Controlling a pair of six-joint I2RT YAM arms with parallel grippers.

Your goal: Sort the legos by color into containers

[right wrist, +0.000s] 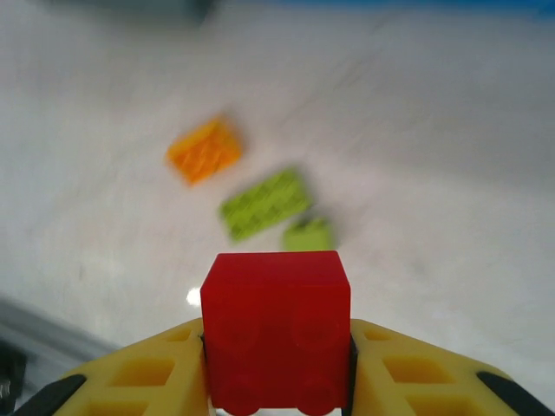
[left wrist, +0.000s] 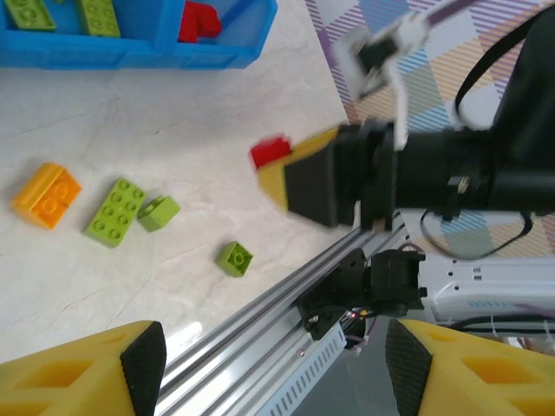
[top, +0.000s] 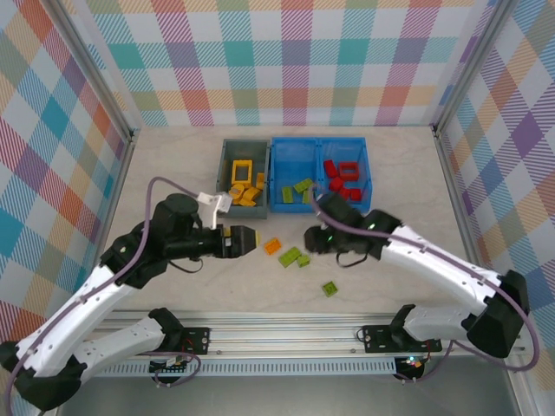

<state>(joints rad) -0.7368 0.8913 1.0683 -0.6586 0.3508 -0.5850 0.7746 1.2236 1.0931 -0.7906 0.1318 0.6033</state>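
Pinching one red brick (right wrist: 276,338) between its pads, right gripper (right wrist: 277,390) holds it off the table, probably for the blue bin (top: 347,139) compartment of reds; left gripper (left wrist: 275,351) spread, empty; orange brick (top: 272,246), three green bricks (top: 291,256) loose between arms

Two bins (top: 297,140); outside them three green bricks (left wrist: 114,211), one orange brick (left wrist: 46,195), one red brick (right wrist: 276,329)

Wears white shells over black joints on left arm (top: 100,303) and right arm (top: 434,264). Trails a grey-purple cable (top: 149,204) along each. Ends in yellow fingers (left wrist: 61,377), black pads (left wrist: 143,360).
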